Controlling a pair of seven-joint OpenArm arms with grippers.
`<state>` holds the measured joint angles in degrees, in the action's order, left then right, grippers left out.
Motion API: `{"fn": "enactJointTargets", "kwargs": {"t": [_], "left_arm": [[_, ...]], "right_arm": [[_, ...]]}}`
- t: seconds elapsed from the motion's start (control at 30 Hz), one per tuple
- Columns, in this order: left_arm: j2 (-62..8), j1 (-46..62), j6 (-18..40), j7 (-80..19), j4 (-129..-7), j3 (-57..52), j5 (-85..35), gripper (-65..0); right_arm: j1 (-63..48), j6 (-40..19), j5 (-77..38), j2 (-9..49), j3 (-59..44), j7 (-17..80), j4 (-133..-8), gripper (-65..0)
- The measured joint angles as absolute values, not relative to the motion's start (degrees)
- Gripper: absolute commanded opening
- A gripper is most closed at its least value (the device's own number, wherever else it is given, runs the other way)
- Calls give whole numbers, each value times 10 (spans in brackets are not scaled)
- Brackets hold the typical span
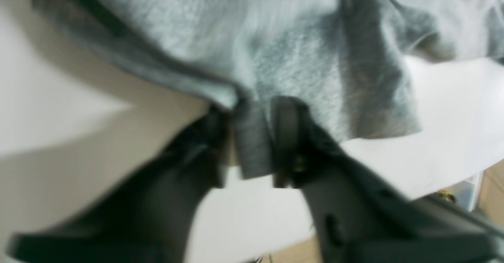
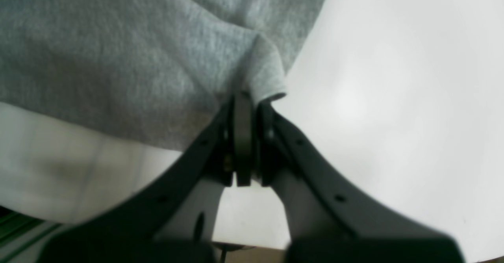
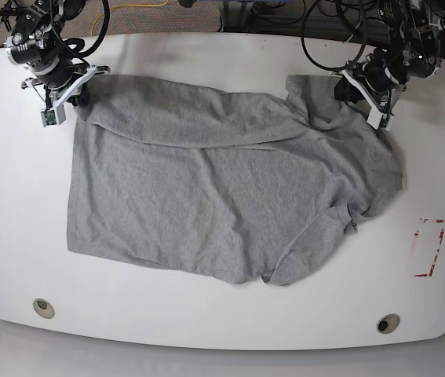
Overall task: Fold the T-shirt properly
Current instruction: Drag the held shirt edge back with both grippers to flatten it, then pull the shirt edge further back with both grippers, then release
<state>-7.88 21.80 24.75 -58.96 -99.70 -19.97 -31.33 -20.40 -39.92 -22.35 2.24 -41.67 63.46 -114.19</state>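
Starting at the left of the base view, the right gripper (image 3: 63,100) sits at the far-left corner of the T-shirt (image 3: 206,196), and its wrist camera shows its fingers (image 2: 243,137) pressed together on a small pinched fold of grey fabric at the garment's edge, so this corner is held. From there the shirt spreads over the middle of the white desk (image 3: 18,236), plain grey side up with no lettering showing. A band along the far edge is doubled over toward the near side, which reads as the start of a first fold, though it runs at a slant and does not lie crisp. The left and near edges lie fairly flat and straight. Toward the right the cloth is less tidy: a sleeve or corner is bunched and creased near the lower right, and the far-right part is rumpled in a raised heap. There the left gripper (image 3: 381,100) meets the shirt, and its blurred wrist view shows the fingers (image 1: 287,129) narrowed around a thick tab of grey cloth, so this side appears gripped as well. Judged from this, the task is at an early stage: both far corners are taken, one partial fold exists, and the smoothing, the sleeve folds and the final halving are all left to do.
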Motion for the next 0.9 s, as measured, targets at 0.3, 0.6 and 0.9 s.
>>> {"fn": "enactJointTargets", "kwargs": {"t": [0.3,0.6,0.9], "left_arm": [[-78,228,245,-636,-1047,-197,-281,-612],[-109,285,244,-636,-1095,-198,-281,-612],[-128,315,245,-635,-1097,-233,-284,-612]], "right_arm": [[-215,-399,-223,22,-417,632,-1142,-634],[-234,-399,-221,22,-418,632,-1122,-336],[-244,-399,-220,27,-420,631,-1068,-295]]}}
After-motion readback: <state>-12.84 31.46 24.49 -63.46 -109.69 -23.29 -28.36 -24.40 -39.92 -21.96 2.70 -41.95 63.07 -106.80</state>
